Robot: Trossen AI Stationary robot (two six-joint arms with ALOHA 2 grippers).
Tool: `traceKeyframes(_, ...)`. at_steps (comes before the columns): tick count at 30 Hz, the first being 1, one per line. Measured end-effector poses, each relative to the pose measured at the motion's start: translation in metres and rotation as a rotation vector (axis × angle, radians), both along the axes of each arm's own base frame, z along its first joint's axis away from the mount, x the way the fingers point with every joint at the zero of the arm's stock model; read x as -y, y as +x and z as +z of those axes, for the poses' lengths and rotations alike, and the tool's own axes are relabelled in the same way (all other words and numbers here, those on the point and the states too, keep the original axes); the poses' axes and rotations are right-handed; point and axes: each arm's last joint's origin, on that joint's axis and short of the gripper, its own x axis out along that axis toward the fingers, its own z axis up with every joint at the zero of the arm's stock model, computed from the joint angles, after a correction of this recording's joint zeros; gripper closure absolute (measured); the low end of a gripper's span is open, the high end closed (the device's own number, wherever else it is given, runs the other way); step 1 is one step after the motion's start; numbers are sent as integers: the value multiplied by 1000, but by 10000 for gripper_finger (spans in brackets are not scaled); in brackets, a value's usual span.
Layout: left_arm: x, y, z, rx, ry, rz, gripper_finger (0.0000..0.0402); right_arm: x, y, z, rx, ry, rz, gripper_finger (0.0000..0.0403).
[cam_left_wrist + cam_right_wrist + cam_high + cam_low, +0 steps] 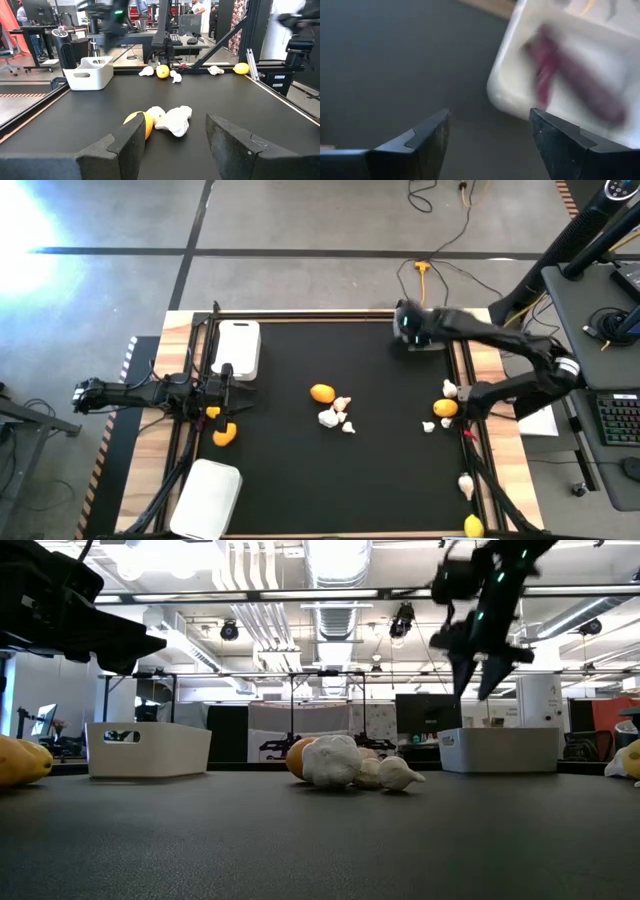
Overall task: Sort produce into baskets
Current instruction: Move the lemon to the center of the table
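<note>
My right gripper [490,140] is open and empty. It hangs above the far right of the table [406,322], beside a white bin [600,55] that holds dark purple pieces [580,85]. In the low view it [482,665] is above that bin [500,748]. My left gripper [175,140] is open and empty at the table's left [238,385]. It faces an orange and whitish lumps [335,415] lying mid-table. Two more white bins sit at the far left [238,348] and near left [210,495].
A lemon [445,408] and whitish lumps [450,388] lie at the right side. Another lump [466,483] and a lemon [473,526] lie near the front right corner. An orange fruit [226,434] lies by my left arm. Metal rails edge the mat.
</note>
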Motion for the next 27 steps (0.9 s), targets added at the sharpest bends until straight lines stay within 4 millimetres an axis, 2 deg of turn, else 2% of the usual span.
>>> traceKeyframes(3,0,0,0,0,0,0,212,-60,6,1,-65,90,110,139)
traceKeyframes(7,0,0,0,0,0,0,212,-138,4,-7,-165,218,179,136)
traceKeyframes(10,0,0,0,0,0,0,212,-190,1,-13,-173,331,222,131)
traceKeyframes(13,0,0,0,0,0,0,212,-233,-6,-19,-213,418,275,126)
traceKeyframes(17,0,0,0,0,0,0,212,-272,-15,-30,-348,502,307,120)
traceKeyframes(22,0,0,0,0,0,0,212,-305,-15,-45,-523,646,291,117)
traceKeyframes(27,0,0,0,0,0,0,212,-339,-13,-58,-701,800,350,118)
